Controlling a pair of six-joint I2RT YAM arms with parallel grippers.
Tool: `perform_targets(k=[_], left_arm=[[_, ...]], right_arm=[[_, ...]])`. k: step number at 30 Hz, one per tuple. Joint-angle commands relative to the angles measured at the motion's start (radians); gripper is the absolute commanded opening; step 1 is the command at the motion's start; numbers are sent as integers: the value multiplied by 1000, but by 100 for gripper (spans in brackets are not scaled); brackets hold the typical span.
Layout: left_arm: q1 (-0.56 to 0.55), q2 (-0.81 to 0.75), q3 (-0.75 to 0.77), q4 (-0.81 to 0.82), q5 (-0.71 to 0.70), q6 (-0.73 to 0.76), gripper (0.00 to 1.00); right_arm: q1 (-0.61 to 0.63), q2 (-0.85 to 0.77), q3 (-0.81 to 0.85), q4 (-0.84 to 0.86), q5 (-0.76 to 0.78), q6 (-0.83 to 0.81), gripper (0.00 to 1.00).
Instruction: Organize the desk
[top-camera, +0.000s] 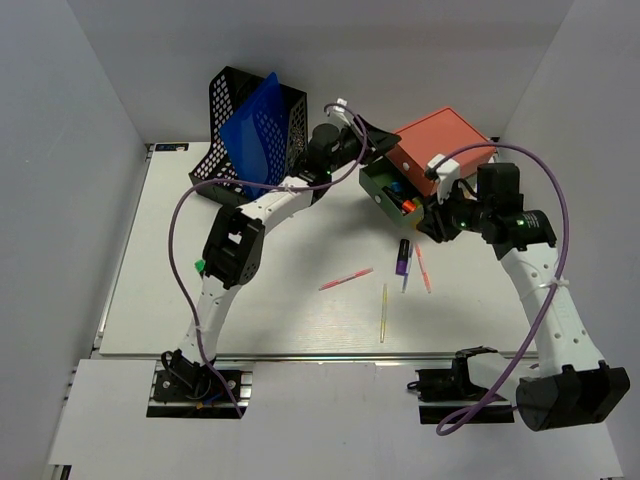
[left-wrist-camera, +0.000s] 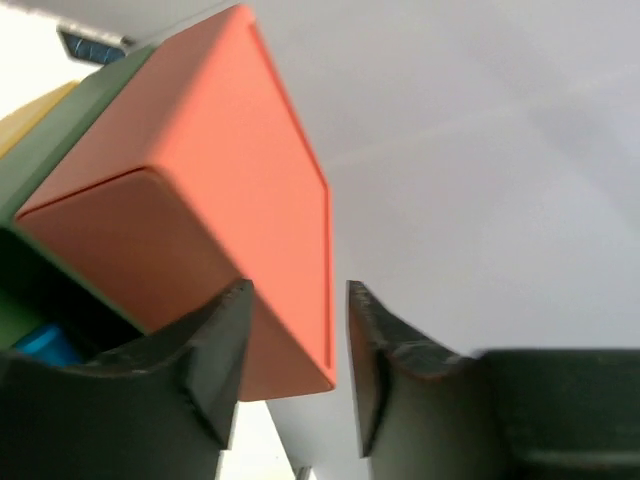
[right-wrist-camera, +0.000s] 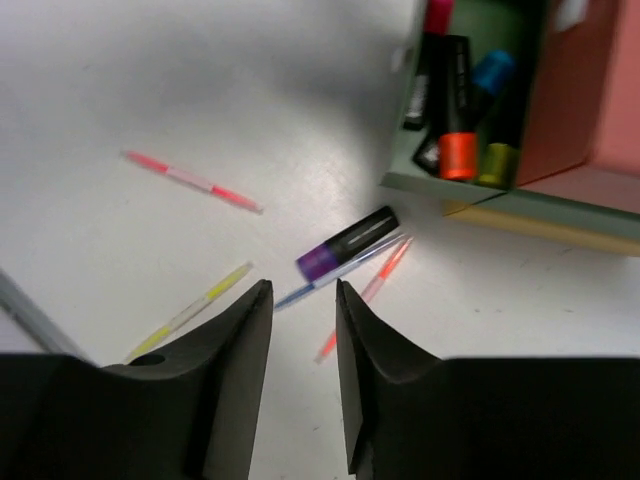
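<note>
Spanning the view beneath both arms: white table (top-camera: 150, 300), pens (top-camera: 346, 279) scattered centre-right. Orange box (top-camera: 440, 140), upright near the far right corner with markers (right-wrist-camera: 458, 150) in the open green drawer beneath it, has the left hand (left-wrist-camera: 298, 300), jaws apart, moving beside it. Right hand (right-wrist-camera: 303, 300), jaws apart and empty, is held above the purple marker (right-wrist-camera: 345, 245). Open room is left toward the near left.

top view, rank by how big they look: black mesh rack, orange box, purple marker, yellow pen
1. black mesh rack
2. orange box
3. yellow pen and purple marker: left unranked, as the pen looks longer but thinner and the marker shorter but thicker
</note>
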Motion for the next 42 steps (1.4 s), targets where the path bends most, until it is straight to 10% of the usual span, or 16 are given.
perform_targets(k=[1, 10, 14, 23, 42], left_arm=[[21, -124, 48, -16, 26, 58, 50], [30, -521, -390, -105, 46, 341, 32], [30, -803, -644, -152, 37, 441, 65], [39, -1210, -996, -416, -151, 506, 77], [39, -1450, -1147, -650, -317, 492, 77]], right_arm=[[7, 12, -38, -104, -119, -94, 39], [57, 96, -144, -124, -63, -127, 40], [108, 127, -199, -63, 57, -102, 45], [172, 182, -320, 186, 273, 113, 54], [209, 391, -292, 398, 396, 329, 49]])
